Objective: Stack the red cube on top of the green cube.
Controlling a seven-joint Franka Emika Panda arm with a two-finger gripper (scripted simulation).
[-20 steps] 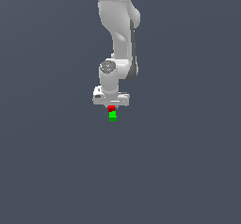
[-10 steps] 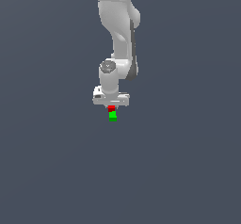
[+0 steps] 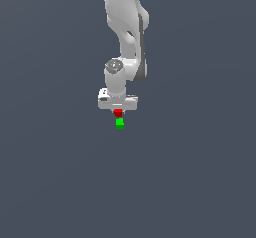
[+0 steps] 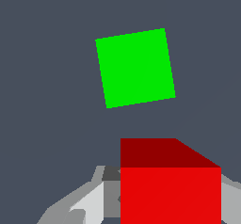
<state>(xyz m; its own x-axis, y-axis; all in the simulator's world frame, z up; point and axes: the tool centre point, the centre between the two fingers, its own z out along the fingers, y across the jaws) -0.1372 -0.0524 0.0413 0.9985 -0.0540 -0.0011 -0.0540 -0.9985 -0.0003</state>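
Gripping the red cube (image 3: 118, 113) between its fingers, the hand (image 3: 118, 111) hangs straight down from the arm (image 3: 125, 32) so the cube travels level, ready to be set flat. The green cube (image 3: 120, 124) sits on the bench (image 3: 200, 182) just below, at about six o'clock from the red one in the exterior view, and a thin gap seems to separate them, though they are too small there to be sure. In the wrist view the green cube (image 4: 135, 68) lies turned a little and off to one side of the red cube (image 4: 170, 190), so I judge the carry is not quite centred. Lining up over green comes first, then lowering; letting go now risks red landing on an edge and toppling.
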